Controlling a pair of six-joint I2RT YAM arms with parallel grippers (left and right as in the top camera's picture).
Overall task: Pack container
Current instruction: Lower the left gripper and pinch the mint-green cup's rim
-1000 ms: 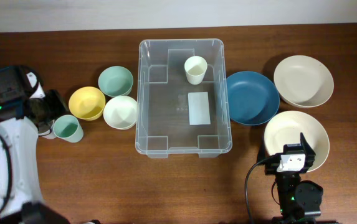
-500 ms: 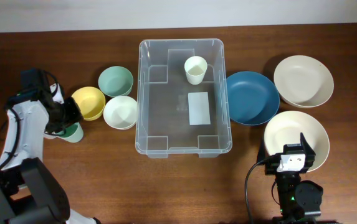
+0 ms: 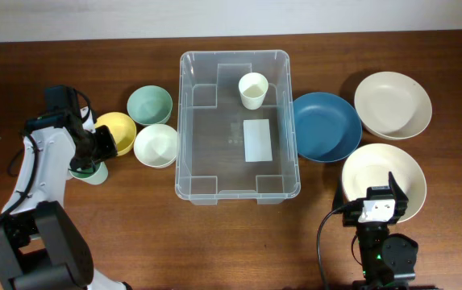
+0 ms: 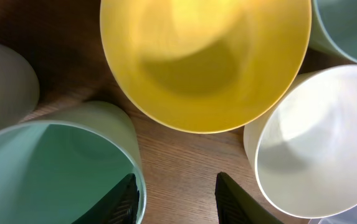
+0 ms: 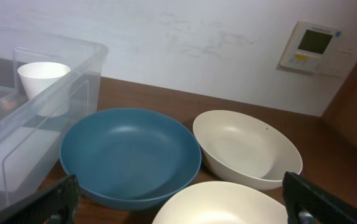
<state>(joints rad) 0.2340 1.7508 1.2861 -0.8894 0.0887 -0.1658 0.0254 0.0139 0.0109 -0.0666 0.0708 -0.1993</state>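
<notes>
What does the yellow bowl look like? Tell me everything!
The yellow bowl is round, smooth and plastic-looking. It sits empty and upright on the table, left of the container. A mint bowl, a white bowl and a green cup crowd around it; whether they touch is unclear. The left end effector hovers open beside it.

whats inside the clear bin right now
In the container, one cream cup stands upright near the far end and a white label shows on the base. The rest of the floor is bare. Only the patches under the cup and the label are covered.
</notes>
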